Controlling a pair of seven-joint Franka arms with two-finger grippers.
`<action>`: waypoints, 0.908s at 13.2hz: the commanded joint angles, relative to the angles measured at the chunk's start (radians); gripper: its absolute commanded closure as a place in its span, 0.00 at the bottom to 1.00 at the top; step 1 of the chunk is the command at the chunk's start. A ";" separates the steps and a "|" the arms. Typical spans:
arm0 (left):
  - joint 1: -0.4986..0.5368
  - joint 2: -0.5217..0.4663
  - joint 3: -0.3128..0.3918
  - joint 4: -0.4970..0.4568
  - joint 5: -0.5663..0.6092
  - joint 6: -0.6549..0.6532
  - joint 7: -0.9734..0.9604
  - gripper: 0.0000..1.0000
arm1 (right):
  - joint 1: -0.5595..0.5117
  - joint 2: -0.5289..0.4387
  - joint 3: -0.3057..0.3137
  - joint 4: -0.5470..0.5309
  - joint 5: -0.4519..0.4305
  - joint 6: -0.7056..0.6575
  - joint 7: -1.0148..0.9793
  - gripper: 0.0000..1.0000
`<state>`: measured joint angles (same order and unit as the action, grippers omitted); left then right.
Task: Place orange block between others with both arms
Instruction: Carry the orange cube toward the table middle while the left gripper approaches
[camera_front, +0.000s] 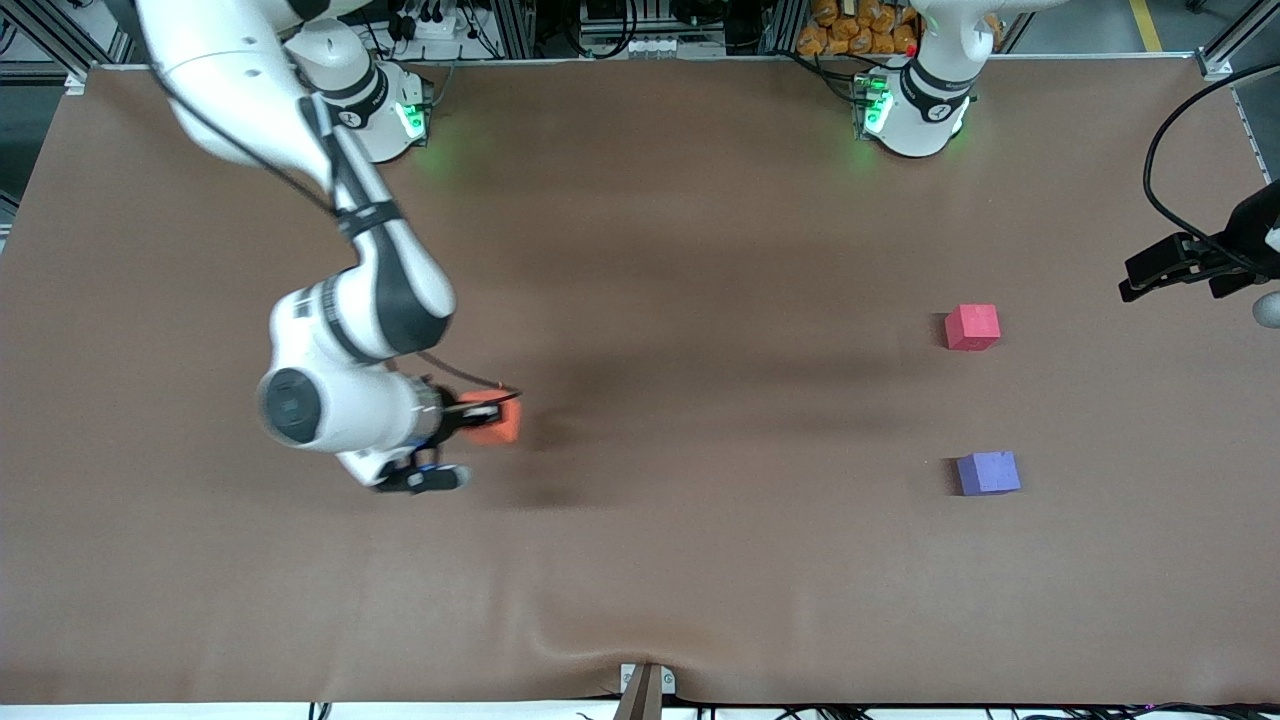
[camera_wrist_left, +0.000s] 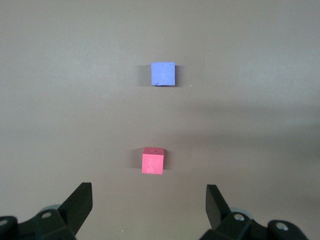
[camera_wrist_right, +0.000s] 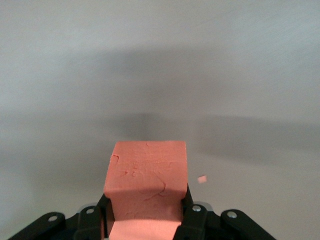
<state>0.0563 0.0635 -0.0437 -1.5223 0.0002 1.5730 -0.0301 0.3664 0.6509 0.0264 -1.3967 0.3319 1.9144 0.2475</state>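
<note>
Three cubes – right end effector clamps orange block; left end effector gapes.

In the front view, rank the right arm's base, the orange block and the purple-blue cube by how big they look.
1. Right arm's base: clearly largest.
2. Orange block and purple-blue cube: no ranking. The orange block is partly hidden by the right hand shut on it; its visible part looks about equal to the cube.

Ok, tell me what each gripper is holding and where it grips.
The right gripper holds the orange block by two opposite side faces. The left gripper is open and holds nothing.
</note>
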 joint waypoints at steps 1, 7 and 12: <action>0.011 -0.014 -0.002 0.001 0.000 -0.014 0.015 0.00 | 0.138 0.006 -0.048 -0.008 0.065 0.069 0.096 0.60; 0.011 0.007 0.007 0.002 0.004 0.012 0.001 0.00 | 0.368 0.079 -0.065 -0.015 0.140 0.264 0.268 0.52; 0.001 0.035 -0.002 0.001 0.001 0.013 -0.001 0.00 | 0.443 0.137 -0.082 -0.015 0.288 0.336 0.302 0.44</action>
<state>0.0604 0.0832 -0.0361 -1.5238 0.0003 1.5797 -0.0301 0.7832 0.7651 -0.0340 -1.4136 0.5760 2.2080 0.5406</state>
